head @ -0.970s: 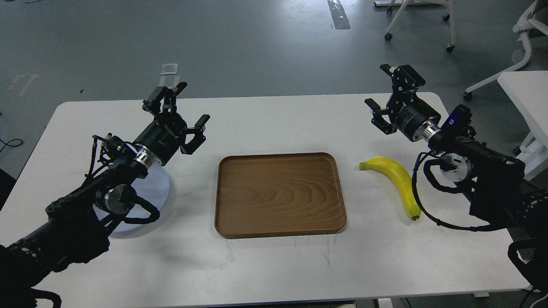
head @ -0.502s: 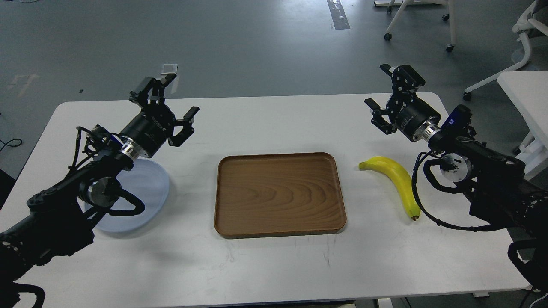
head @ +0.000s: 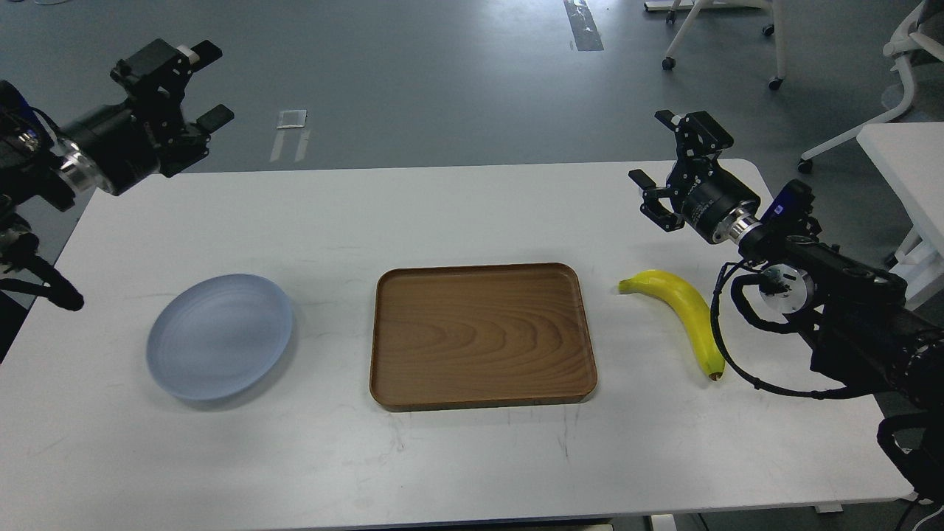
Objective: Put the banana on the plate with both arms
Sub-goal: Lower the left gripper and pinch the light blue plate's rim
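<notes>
The yellow banana (head: pixel 682 313) lies on the white table to the right of the wooden tray, its dark tip toward the front. The pale blue-grey plate (head: pixel 219 335) lies empty on the left of the table. My right gripper (head: pixel 655 151) is open and empty, raised above the table behind the banana. My left gripper (head: pixel 210 82) is open and empty, raised high at the far left, beyond the table's back edge and well away from the plate.
A brown wooden tray (head: pixel 481 335) sits empty at the table's middle. A second white table (head: pixel 903 166) and office chair legs (head: pixel 723 37) stand at the right, off the table. A loose black cable (head: pixel 737 361) of my right arm hangs by the banana.
</notes>
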Motion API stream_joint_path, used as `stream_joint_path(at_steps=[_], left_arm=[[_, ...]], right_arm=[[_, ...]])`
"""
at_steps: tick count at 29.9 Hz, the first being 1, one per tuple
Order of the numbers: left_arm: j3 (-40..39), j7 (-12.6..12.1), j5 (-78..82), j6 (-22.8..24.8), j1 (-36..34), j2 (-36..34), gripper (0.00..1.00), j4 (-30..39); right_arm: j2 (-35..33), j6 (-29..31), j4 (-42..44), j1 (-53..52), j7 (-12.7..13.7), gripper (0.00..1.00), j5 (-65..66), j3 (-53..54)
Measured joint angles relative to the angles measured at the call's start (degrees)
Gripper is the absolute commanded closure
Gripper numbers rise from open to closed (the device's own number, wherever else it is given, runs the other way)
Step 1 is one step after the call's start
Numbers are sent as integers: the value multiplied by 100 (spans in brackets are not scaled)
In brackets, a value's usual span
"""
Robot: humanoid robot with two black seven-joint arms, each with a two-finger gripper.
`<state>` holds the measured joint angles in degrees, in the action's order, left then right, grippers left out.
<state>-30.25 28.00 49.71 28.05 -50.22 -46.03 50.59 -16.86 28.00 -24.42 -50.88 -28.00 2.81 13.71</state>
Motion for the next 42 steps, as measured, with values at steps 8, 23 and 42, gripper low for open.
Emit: stream_joint_path(at_steps=[8, 23, 42], left_arm=[[672, 0, 3102, -67, 279, -1220, 0, 845], [2546, 1, 4316, -1315, 454, -1061, 4, -183], [2563, 1, 3748, -1141, 772, -261, 26, -955]], right_arm=[[-5, 0, -20, -6, 0, 0, 5, 0], [-11, 0, -19, -7, 0, 0, 9, 0], [-14, 0, -20, -1, 0, 0, 9, 0]])
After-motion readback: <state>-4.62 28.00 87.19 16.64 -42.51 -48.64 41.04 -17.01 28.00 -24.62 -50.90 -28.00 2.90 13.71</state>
